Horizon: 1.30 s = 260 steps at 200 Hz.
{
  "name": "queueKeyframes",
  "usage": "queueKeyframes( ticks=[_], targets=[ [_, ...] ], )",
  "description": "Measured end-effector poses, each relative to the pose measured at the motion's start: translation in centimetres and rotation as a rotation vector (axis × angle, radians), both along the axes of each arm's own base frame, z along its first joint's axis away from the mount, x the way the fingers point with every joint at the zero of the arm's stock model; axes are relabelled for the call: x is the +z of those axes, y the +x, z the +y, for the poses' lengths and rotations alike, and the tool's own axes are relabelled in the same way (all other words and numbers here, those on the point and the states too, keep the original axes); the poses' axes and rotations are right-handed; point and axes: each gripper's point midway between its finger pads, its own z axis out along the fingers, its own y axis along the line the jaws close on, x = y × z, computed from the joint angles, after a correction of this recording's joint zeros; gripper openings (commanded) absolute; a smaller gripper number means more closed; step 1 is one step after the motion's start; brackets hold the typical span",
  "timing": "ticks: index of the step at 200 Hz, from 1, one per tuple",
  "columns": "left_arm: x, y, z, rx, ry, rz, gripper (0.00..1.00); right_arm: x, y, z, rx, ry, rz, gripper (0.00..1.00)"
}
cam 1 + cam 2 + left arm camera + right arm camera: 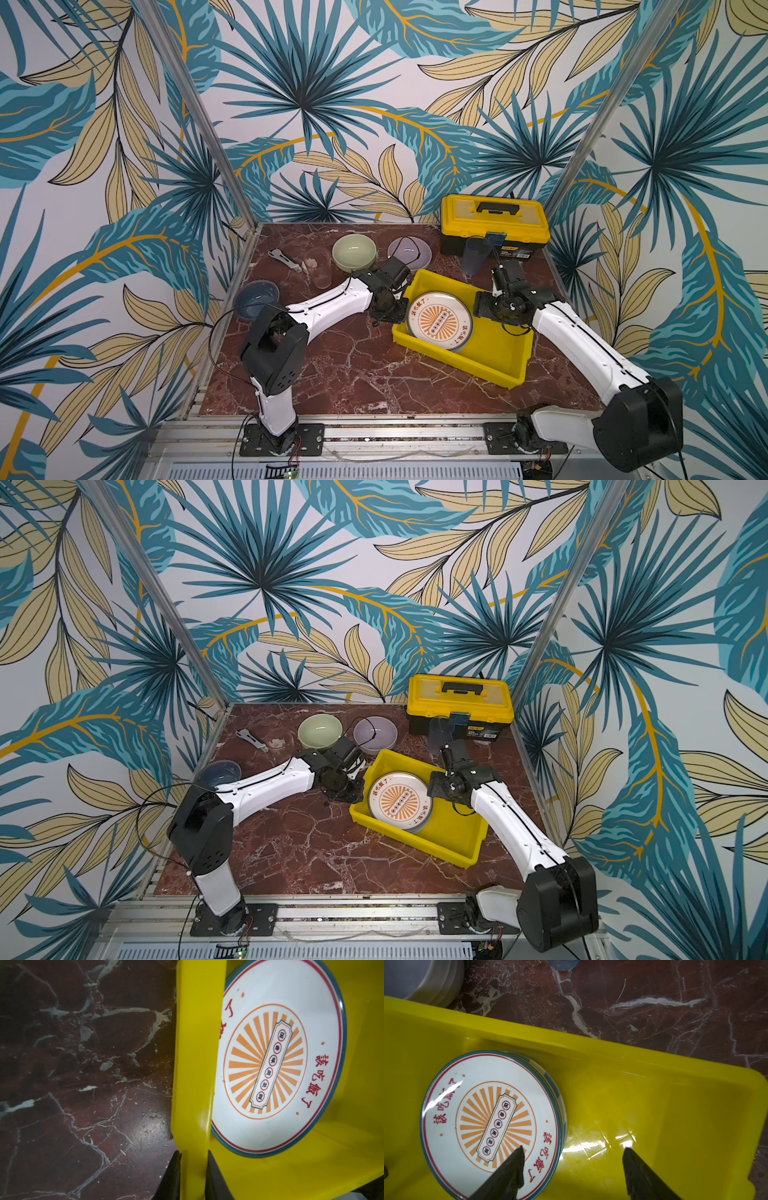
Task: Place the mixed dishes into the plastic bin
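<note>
**Bin braced, bowls pending**

The left end effector is clamped on the plastic bin at its side wall. The right end effector hangs above the bin, jaws apart, beside the plate stack. The likely next move is a tighter left grip on the bin's side wall.

**Camera layout: two high, two up close**

Both top views sit high at the robot's end, angled down toward the back wall, far enough to take in the whole marble table. Left wrist cam sits really close to the wall of the yellow bin, looking along it. Right wrist cam looks down into the bin from close by. All four catch the sunburst plate.
</note>
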Motion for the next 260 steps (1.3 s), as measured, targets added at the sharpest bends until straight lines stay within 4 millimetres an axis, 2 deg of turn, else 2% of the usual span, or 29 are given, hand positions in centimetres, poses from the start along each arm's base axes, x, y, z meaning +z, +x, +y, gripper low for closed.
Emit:
queueKeyframes(
  ticks=[48,97,115,163,210,230,260],
  targets=[
    [-0.1,0.0,1.6,0.058,0.043,-0.006,0.1,0.1,0.1,0.0,-0.002,0.012,-0.004,0.72],
    [-0.2,-1.7,6.3,0.192,0.087,0.005,0.1,-0.4,1.7,1.7,0.059,0.064,0.016,0.67],
    [-0.2,-2.8,8.0,0.222,0.113,0.013,0.1,0.1,3.0,2.6,0.083,0.081,-0.001,0.66],
    [-0.3,-5.2,10.9,0.259,0.156,0.042,0.1,1.8,6.6,4.9,0.136,0.121,-0.058,0.63],
    [-0.4,-6.6,14.0,0.333,0.153,0.067,0.1,2.1,11.6,8.9,0.214,0.127,-0.074,0.58],
    [-0.4,-7.0,15.6,0.384,0.152,0.074,0.1,2.0,13.7,9.7,0.222,0.128,-0.084,0.56],
    [-0.2,-7.5,17.5,0.443,0.162,0.072,0.3,1.0,17.1,10.9,0.224,0.138,-0.101,0.52]
  ],
)
